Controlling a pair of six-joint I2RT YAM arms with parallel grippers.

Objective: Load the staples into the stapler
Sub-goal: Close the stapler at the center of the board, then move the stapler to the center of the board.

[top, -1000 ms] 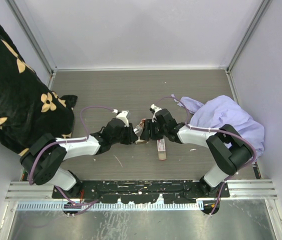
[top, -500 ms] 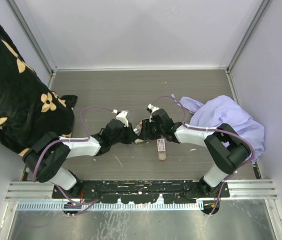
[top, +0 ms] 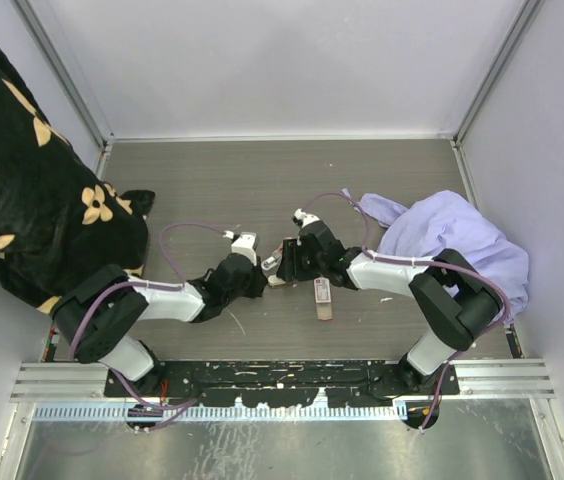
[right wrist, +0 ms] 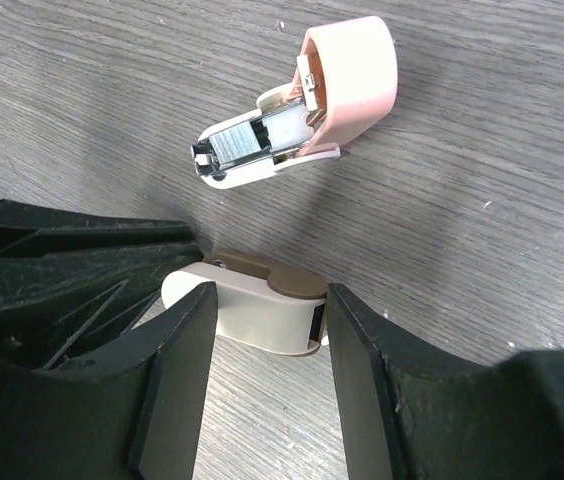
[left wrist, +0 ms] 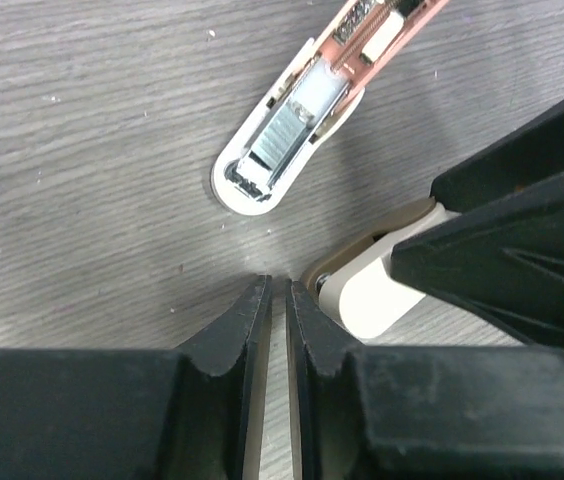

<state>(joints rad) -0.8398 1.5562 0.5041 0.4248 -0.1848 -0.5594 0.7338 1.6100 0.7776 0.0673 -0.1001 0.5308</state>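
A pink-and-white stapler (right wrist: 282, 130) lies hinged open on the wood table, its pink lid (right wrist: 352, 75) swung up and the metal magazine (left wrist: 282, 140) showing. In the top view it sits between the two grippers (top: 282, 250). A small cream-and-brown object (right wrist: 252, 305) lies beside it. My right gripper (right wrist: 272, 295) is part shut, with a finger on either side of that object. My left gripper (left wrist: 278, 285) is shut to a thin slit with nothing in it, its tips just short of the cream object (left wrist: 367, 290). The staples box (top: 321, 290), red-and-white with a tan end, lies nearer the arm bases.
A black plush fabric with tan flowers (top: 32, 170) fills the left side. A lavender cloth (top: 452, 245) is bunched at the right, by the right arm. Grey walls close in the table on three sides, and a metal rail (top: 282, 385) runs along the near edge.
My left gripper has drawn back toward the near left and its jaws have closed up. My right gripper has shifted slightly left over the cream object, its jaws narrowing a little.
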